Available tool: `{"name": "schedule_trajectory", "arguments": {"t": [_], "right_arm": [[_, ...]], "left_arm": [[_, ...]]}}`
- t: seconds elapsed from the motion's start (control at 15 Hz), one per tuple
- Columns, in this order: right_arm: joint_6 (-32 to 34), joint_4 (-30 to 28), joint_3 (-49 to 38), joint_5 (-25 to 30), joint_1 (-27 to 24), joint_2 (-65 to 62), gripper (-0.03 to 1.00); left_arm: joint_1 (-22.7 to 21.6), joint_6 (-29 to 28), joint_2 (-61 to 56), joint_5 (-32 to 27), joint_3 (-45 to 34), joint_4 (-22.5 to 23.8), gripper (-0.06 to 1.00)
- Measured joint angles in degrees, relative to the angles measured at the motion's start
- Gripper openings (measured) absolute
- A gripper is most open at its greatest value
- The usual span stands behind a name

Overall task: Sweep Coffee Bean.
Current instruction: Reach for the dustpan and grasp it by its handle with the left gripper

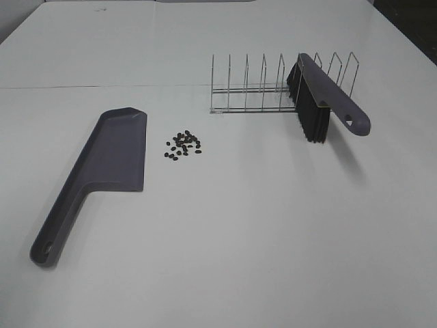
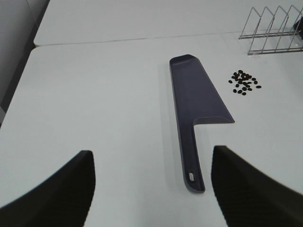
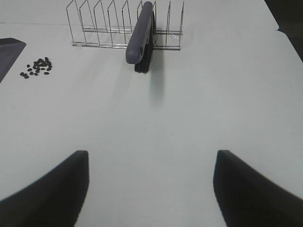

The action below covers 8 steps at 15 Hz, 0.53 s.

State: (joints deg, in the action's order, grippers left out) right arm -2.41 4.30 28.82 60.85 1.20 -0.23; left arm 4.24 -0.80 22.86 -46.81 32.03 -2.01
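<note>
While both the left gripper [image 2: 151, 153] and the right gripper [image 3: 151, 153] hang wide open and empty, the dustpan [image 1: 116, 154] lies lengthwise with its handle toward the left one, the coffee beans [image 1: 183, 144] just right of its pan, and the brush [image 1: 329, 89] in the wire rack [image 1: 249, 89] far right.

dustpan [image 1: 116, 154] left | coffee beans [image 1: 183, 144] beside, right | brush [image 1: 328, 89] in rack [image 1: 249, 109] behind

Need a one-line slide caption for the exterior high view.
Coffee beans clustered beside a purple-grey dustpan; brush propped in a wire rack farther back.
</note>
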Motion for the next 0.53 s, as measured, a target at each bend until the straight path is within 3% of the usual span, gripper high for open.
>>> {"name": "schedule_trajectory", "arguments": {"t": [0.27,0.53], "right_arm": [[0.00,0.06,0.00,0.00,0.00,0.00,0.65],[0.00,0.34,0.00,0.00,0.00,0.00,0.65]], "left_arm": [[0.00,0.23,20.91,5.39,5.61,-3.15,0.66],[0.06,0.80,43.77,6.30,16.50,-7.28,0.66]]}}
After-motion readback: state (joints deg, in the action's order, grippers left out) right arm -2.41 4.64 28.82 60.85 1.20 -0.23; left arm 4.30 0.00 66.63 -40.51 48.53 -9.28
